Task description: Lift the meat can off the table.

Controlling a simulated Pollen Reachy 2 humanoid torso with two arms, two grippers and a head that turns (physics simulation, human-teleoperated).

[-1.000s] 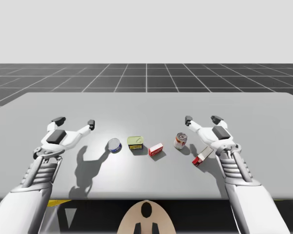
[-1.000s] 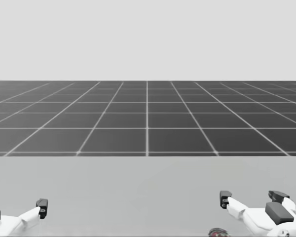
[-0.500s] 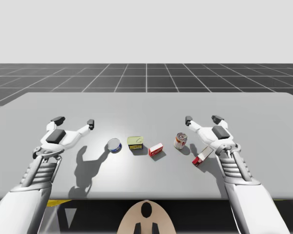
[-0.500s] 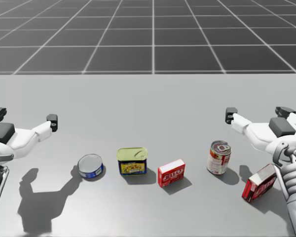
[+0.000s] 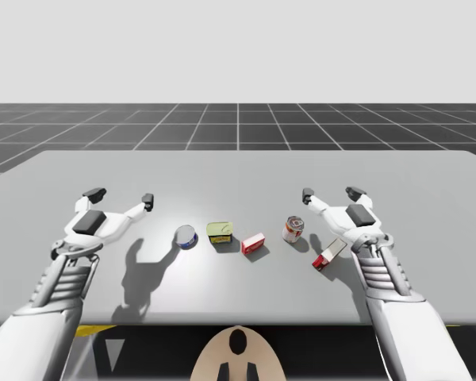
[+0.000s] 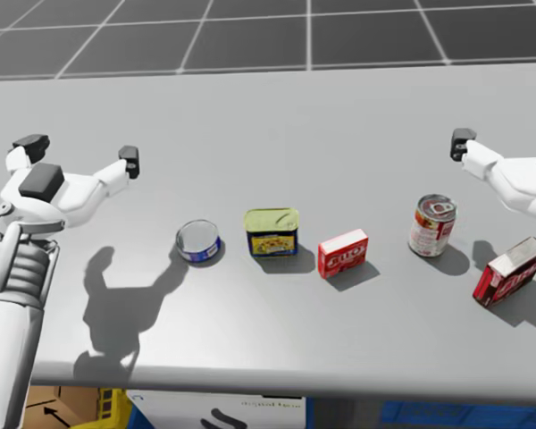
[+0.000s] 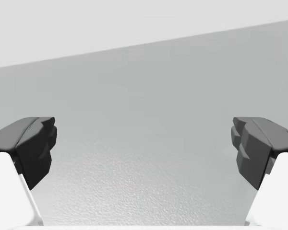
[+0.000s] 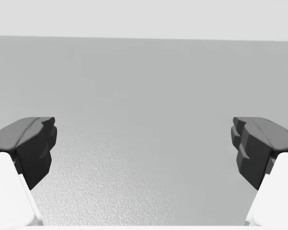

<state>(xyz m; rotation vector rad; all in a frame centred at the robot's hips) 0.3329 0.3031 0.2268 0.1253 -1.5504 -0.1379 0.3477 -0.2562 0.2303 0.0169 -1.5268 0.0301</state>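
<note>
Head has tilted down; arms unmoved. Left gripper (image 5: 121, 197) and right gripper (image 5: 331, 193): fingers spread wide, empty. Approach unstarted, so steer your left gripper toward the meat can (image 5: 220, 233), at its four o'clock.

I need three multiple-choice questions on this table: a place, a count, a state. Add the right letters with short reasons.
1. What stands between the flat blue can and the small red box? A) rectangular meat can B) glass bottle C) nothing
2. How many red boxes lie on the table? A) one B) two C) four
3. My left claw is: A) open, empty B) shut on a can C) shut on a box
Answers: A, it sits in their row; B, the small one and a second red box ending the row; A, its fingers stand apart over bare table.
</note>
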